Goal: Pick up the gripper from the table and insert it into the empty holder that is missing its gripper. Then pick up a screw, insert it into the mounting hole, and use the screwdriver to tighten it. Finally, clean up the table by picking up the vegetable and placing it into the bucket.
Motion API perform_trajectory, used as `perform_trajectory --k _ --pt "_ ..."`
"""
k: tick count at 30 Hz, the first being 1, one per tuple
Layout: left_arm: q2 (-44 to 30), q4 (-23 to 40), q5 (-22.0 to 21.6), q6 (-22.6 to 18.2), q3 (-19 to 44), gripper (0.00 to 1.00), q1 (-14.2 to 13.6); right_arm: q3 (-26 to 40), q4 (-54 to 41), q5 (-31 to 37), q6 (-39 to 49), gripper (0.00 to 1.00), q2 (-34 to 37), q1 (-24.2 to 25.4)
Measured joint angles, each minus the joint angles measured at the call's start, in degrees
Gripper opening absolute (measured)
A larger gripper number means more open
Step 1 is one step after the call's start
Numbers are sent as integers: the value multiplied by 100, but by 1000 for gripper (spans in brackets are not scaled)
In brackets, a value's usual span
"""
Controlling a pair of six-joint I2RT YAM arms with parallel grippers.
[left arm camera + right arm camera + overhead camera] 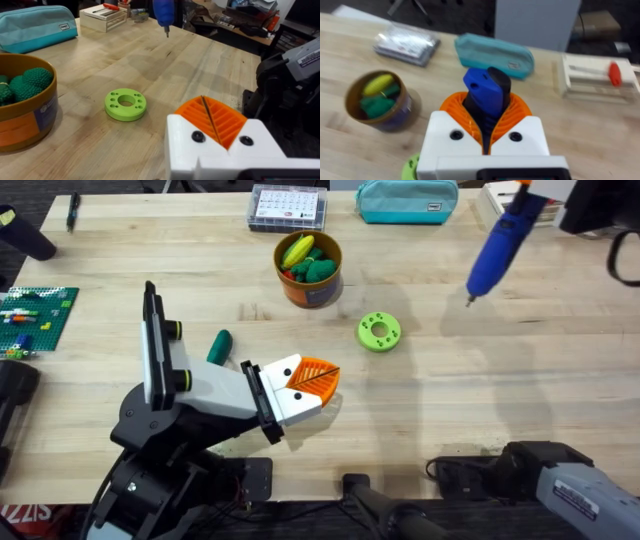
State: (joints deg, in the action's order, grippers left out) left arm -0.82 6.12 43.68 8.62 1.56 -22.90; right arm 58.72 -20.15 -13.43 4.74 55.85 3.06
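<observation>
Left gripper (318, 378) hangs low over the table, pads pressed together, empty. Right gripper (487, 117) is clamped on the screwdriver (498, 246) — aloft at the far right. Bucket (309, 270) sits mid-table, ring (379, 331) beside it. Vegetable (219, 346) lies on the table near the left arm.

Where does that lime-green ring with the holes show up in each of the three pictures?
Overhead: the ring lies flat on the table, right of the bucket.
Left wrist: the ring lies mid-picture, between the bucket and the left hand.
Right wrist: an edge of the ring peeks out beside the right hand.
Shared landmark: the bucket.
</observation>
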Motion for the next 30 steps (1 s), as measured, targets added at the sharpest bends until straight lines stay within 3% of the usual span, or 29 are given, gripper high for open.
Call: perform_trajectory --k 4,8,14,30 --pt "2 5 2 4 0 9 0 -142 -326 198 -28 50 -105 -102" --pt "2 5 2 4 0 9 0 -153 -1378 639 -27 50 -29 -102" --pt "2 5 4 4 0 9 0 -222 -2572 932 -27 50 794 -102" --pt "2 5 4 4 0 9 0 -227 -1689 1255 -31 50 3185 -100"
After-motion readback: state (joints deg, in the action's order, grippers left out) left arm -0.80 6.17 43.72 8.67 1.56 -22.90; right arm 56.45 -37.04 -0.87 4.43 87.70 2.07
